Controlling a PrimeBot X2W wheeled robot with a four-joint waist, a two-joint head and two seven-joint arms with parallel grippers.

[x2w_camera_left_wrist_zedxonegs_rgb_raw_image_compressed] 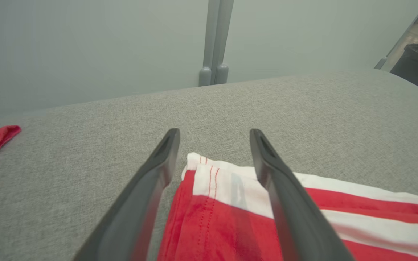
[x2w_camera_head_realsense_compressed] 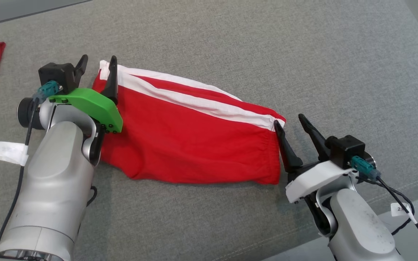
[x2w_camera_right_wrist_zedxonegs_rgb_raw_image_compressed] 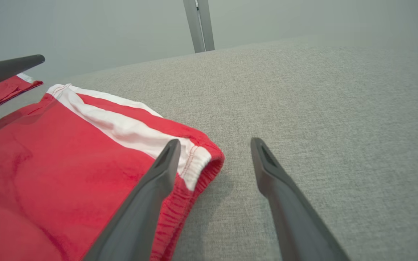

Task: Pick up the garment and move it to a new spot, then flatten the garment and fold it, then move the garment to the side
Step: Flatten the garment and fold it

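Garment (x2w_camera_head_realsense_compressed: 191, 145) lies flat, left claw (x2w_camera_head_realsense_compressed: 99, 57) and right claw (x2w_camera_head_realsense_compressed: 288, 119) parted at its ends.

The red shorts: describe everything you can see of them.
The red shorts look like soft jersey, with two white stripes along the far edge. They lie flat, mildly creased, on the grey cushion, gathered elastic waistband at the robot's right, stitched leg hem at its left. The open left gripper straddles the hem corner; the open right gripper has one finger over the waistband corner. Neither grips the cloth.
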